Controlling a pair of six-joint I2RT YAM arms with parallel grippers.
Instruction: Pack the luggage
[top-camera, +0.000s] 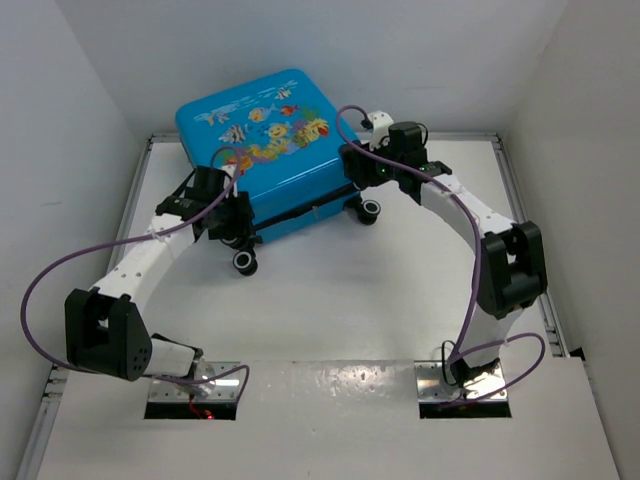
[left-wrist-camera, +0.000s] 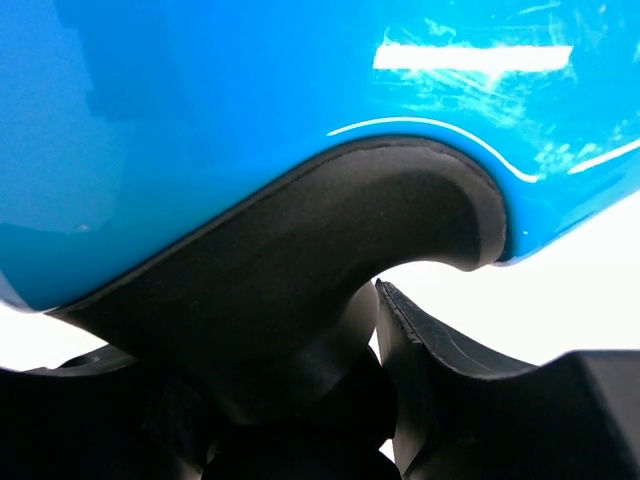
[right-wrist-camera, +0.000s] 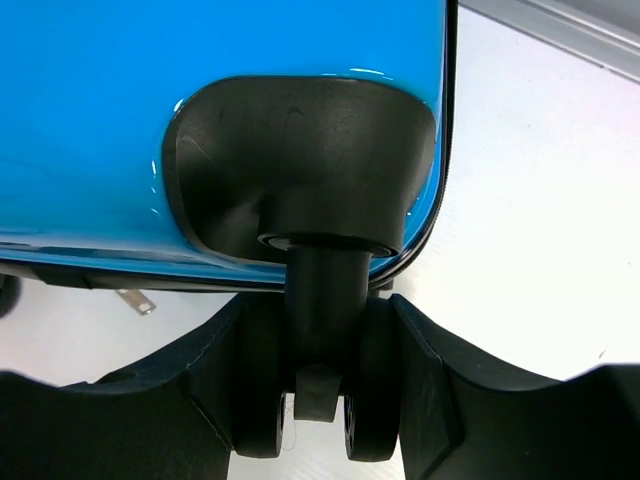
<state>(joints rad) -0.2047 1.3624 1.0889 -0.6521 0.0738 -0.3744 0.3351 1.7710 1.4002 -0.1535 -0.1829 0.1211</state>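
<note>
Your luggage (top-camera: 262, 150) lies closed far back on the tabletop (top-camera: 330, 310). Your right jaws clamp its right-corner wheel (right-wrist-camera: 318, 410); your left jaws flank its left-corner wheel (left-wrist-camera: 300, 400), whether gripping, you cannot tell.

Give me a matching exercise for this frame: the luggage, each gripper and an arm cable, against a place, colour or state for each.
Things:
1. luggage
2. left gripper
3. right gripper
4. arm cable

Place, colour or state:
A. purple
B. around the twin wheel at the right end of the luggage's wheeled side
C. closed, fish print facing up
D. at the left end of the luggage's wheeled side

Pairs: 1-C, 2-D, 3-B, 4-A
</note>
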